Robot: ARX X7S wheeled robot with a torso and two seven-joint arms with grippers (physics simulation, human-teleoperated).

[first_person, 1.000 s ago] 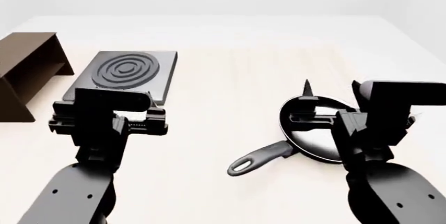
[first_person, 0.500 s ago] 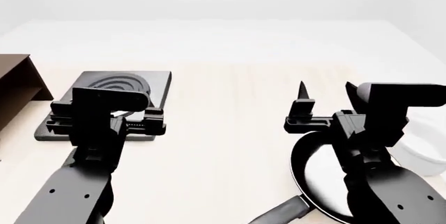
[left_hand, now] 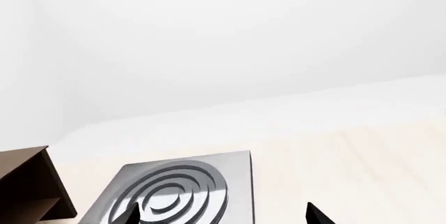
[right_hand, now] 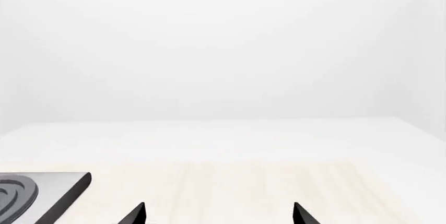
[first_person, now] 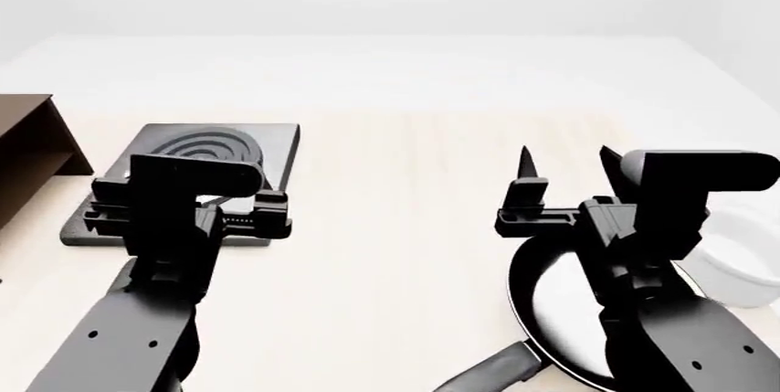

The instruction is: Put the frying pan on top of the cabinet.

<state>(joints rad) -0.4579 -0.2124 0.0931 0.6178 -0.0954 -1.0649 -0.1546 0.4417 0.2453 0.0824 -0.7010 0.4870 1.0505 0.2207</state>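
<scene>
A square grey hotplate [first_person: 262, 159] with raised concentric rings lies flat on the desk [first_person: 403, 145], toward nine o'clock of the head view; only its far part and one edge show. In the left wrist view the hotplate [left_hand: 174, 190] shows its silvery ringed top and a straight side edge, and in the right wrist view just one corner of it [right_hand: 42, 192] enters. A white bowl [first_person: 746, 269] sits near the three o'clock edge of the head view, partly hidden. The desk is pale, with faint wood grain in its middle band and a plain white far stretch [right_hand: 230, 145].
</scene>
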